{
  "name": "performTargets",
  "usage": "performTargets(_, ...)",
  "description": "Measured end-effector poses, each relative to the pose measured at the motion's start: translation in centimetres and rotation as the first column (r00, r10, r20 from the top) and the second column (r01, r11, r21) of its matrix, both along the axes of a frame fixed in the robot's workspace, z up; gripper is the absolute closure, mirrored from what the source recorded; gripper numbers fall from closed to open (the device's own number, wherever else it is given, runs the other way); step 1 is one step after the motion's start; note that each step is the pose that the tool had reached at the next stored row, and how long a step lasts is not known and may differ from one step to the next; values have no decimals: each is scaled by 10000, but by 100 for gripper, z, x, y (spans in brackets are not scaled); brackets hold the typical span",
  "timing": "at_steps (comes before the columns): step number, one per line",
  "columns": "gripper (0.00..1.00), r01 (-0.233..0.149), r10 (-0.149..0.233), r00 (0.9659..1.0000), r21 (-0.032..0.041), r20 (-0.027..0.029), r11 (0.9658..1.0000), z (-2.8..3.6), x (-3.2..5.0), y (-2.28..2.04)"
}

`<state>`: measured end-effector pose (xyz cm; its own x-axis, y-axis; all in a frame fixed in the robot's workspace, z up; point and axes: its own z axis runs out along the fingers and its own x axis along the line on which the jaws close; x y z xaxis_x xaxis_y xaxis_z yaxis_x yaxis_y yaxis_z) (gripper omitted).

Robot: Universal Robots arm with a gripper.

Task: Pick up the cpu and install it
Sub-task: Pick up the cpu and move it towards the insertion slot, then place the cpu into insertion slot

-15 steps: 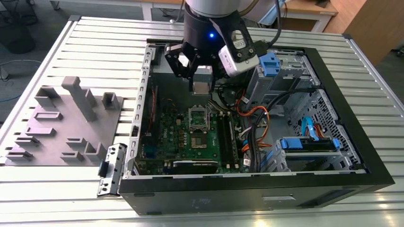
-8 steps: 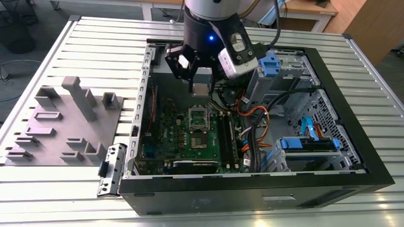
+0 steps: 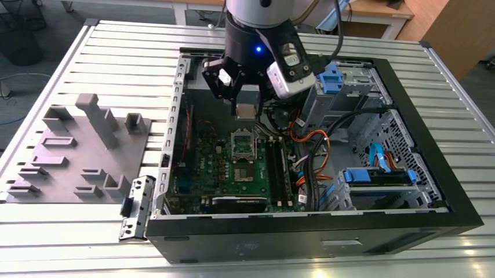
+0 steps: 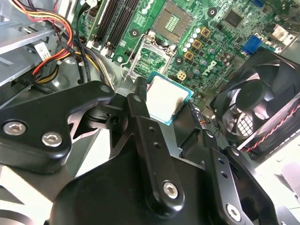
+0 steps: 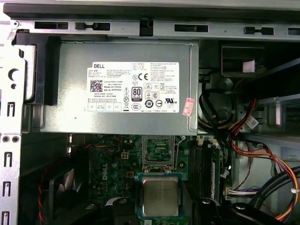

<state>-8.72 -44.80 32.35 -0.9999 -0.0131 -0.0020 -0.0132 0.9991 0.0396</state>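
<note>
One slatted metal table (image 3: 93, 52), carrying everything listed. One open black computer case (image 3: 309, 231), lying on its side near the table's centre. One grey moulded fixture (image 3: 77, 150) with raised blocks, on the table at the exterior view's left, apart from the case. One grey power supply (image 5: 117, 89) with a white label, mounted along one wall of the case. One green motherboard (image 3: 232, 174) on the case floor. One black fan (image 4: 258, 98) at the board's edge, with a red and black lead running beside it. One bundle of red, orange, yellow and black wires (image 5: 262, 178), running past a bank of black memory slots (image 5: 201, 171) whose count is unclear. One small metal bracket (image 3: 135, 205) on the table, against the case's near corner. One silver socket frame (image 3: 242, 145) on the board, unoccupied. One cpu (image 3: 246, 111), silvery top with a thin darker rim, also visible in both wrist views (image 4: 168, 99) (image 5: 160, 197); it sits level in the air above the board, close to the socket frame and not touching it. One gripper (image 3: 246, 104) on the arm, black fingers (image 4: 138, 105) pressed in against opposite edges of the cpu, pinching it and touching nothing else.
</note>
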Motion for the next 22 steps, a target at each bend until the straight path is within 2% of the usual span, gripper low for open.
performTargets(9, 53, 0, 0, 10000, 1, 1, 10000, -19, 0, -1)
performTargets(22, 53, -4, 4, 10000, 1, 1, 10000, -66, -7, -32)
